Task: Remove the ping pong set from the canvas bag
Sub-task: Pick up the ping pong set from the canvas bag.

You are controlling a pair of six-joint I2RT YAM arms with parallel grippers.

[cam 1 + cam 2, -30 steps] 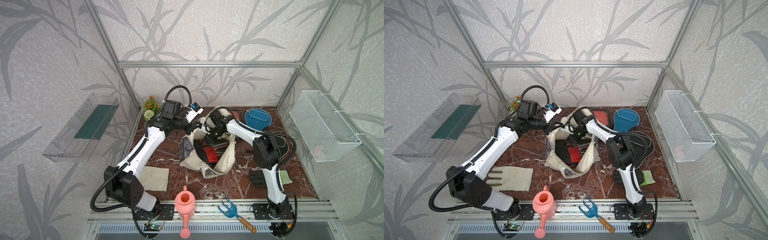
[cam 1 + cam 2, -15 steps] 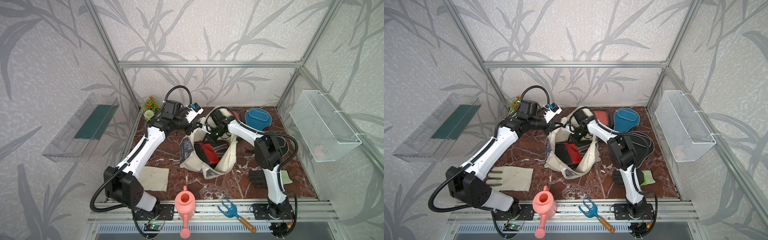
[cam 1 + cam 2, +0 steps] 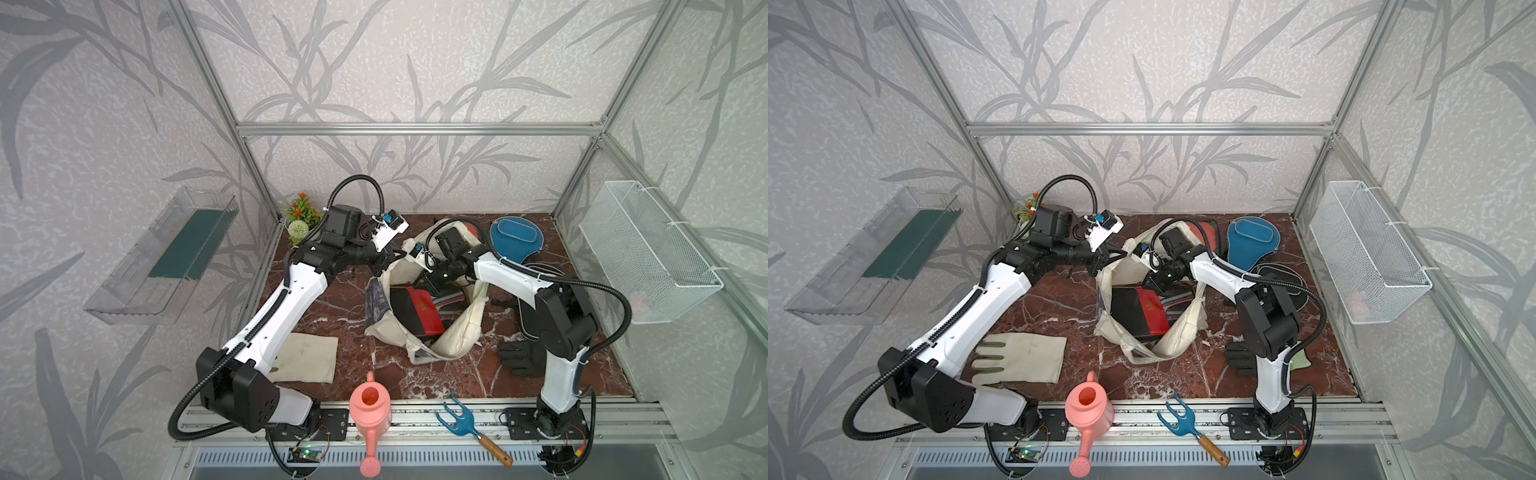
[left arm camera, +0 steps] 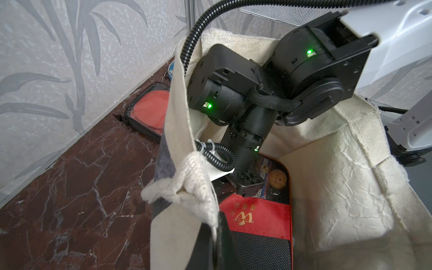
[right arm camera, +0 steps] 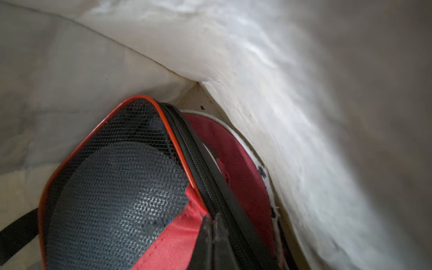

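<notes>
The canvas bag (image 3: 453,332) (image 3: 1183,336) lies open mid-table. My left gripper (image 3: 388,259) (image 4: 217,233) is shut on its cream rim and holds that side up. A flat black mesh box with a red stripe (image 3: 415,309) (image 4: 257,217) (image 5: 117,187) lies inside, over a maroon case (image 5: 233,159). My right gripper (image 3: 432,282) (image 5: 212,224) reaches into the bag, shut, tips against the box's zip edge; nothing shows between them. A blue case and a red case lie on the table behind the bag, and a black case to its right.
A cream glove (image 3: 307,357) lies front left and a black glove (image 3: 519,357) front right by my right arm's base. A pink watering can (image 3: 370,411) and blue hand rake (image 3: 457,419) sit on the front rail. A wire basket (image 3: 648,257) hangs on the right wall.
My right gripper has gone from open to shut inside the bag, shifting slightly to the right and toward the front. The left gripper still holds the bag's rim in the same place.
</notes>
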